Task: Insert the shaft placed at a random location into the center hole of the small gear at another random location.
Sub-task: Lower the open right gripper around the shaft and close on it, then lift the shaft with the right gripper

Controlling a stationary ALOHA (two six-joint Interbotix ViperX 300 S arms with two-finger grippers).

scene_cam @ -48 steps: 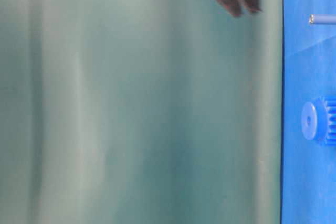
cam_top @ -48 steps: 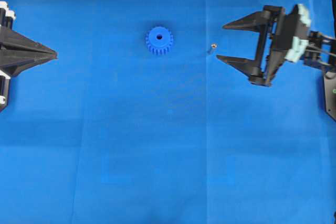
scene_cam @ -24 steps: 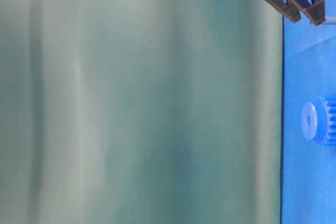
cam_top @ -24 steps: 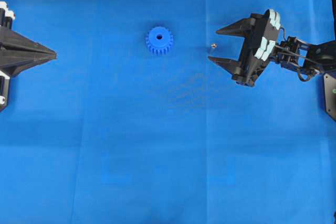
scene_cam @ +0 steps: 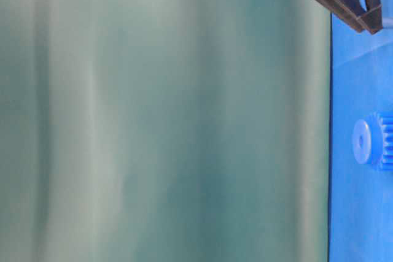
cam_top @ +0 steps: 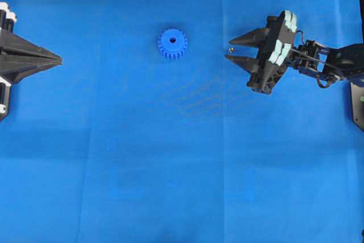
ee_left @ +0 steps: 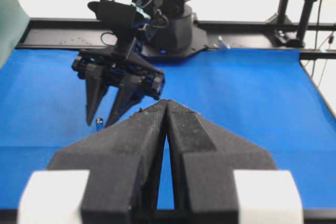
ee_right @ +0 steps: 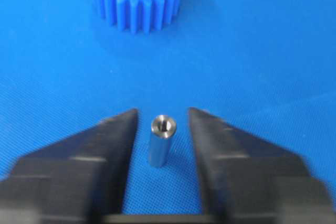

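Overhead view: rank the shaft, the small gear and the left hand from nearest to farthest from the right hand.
1. The shaft: upright between the fingers of the right hand, with a gap on each side in the right wrist view.
2. The small gear: further left, near the middle of the cloth.
3. The left hand: shut, at the far left edge.

No text, label, brand, number or sign is being shown legibly in any view; nothing readable is being picked up anywhere.
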